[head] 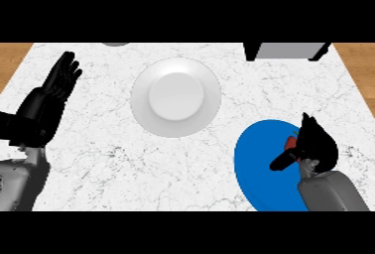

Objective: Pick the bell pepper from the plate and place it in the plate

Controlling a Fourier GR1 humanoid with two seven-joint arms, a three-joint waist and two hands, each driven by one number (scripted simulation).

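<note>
A white marble-patterned counter top [110,149] fills most of the head view, with strips of brown wooden surface [13,57] showing past its far left and right corners. The robot's black left hand [53,94] shows near the left edge, open and at rest, its straight fingers pointing toward the far side of the counter, above its grey left forearm [18,183]. A round white ceramic plate [176,96] sits toward the far middle of the counter with nothing on it, well apart from both hands. A round bright blue plate [260,163] lies at the near right, partly cut off by the lower edge of the view. The black right hand [319,144] hangs over the right part of this blue plate, coming up from its grey right forearm [333,191]. The small red bell pepper [290,142] is on or just above the blue plate, right against the left side of that hand, which hides most of it; only a sliver of red shows. Whether the right hand is closed on the pepper or merely beside it cannot be told from this angle. At the far right edge stands a grey box-like object with black sides [289,49], and a small grey rounded object [115,44] peeks in at the far edge.
</note>
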